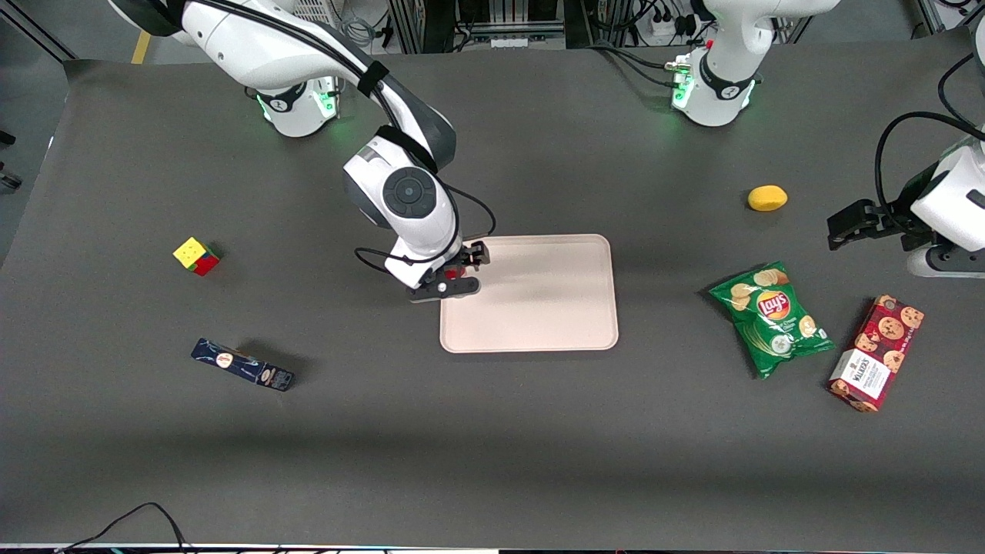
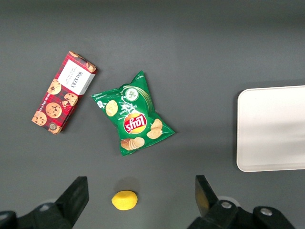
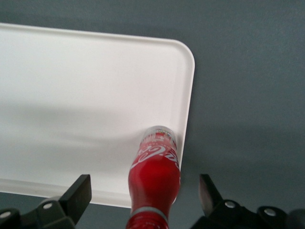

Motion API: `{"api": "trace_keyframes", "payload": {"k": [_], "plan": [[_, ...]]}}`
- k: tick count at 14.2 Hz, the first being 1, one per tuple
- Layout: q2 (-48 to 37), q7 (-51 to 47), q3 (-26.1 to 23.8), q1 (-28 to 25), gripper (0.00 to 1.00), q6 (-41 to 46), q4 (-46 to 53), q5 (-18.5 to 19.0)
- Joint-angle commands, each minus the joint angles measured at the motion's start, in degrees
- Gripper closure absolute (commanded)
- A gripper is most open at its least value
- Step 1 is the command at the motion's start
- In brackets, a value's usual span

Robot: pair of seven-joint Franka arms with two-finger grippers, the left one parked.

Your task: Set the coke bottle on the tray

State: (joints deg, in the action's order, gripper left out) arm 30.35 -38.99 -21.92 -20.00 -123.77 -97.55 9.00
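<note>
The coke bottle [image 3: 155, 183] stands upright on the tray [image 3: 86, 95], its clear base just inside the rim near the middle of the short side at the working arm's end. The gripper [image 3: 143, 198] hangs above it, jaws spread wide apart, neither touching the bottle. The tray lies mid-tabletop [image 1: 492, 431].

Coke bottle [image 3: 155, 179] on tray [image 1: 554, 308] (edge)
</note>
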Motion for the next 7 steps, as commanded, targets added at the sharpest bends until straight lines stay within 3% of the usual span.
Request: {"api": "trace_keyframes", "payload": {"k": [1, 5, 7], "plan": [[-4.84, -0.13, 0.56, 0.22, 0.0, 5.09, 3.14, 1.37], [-17.31, 16.28, 7.04, 1.27, 0.0, 16.01, 5.7, 0.24], [-23.21, 24.61, 13.36, 1.8, 0.0, 20.04, 5.62, -5.7]]}}
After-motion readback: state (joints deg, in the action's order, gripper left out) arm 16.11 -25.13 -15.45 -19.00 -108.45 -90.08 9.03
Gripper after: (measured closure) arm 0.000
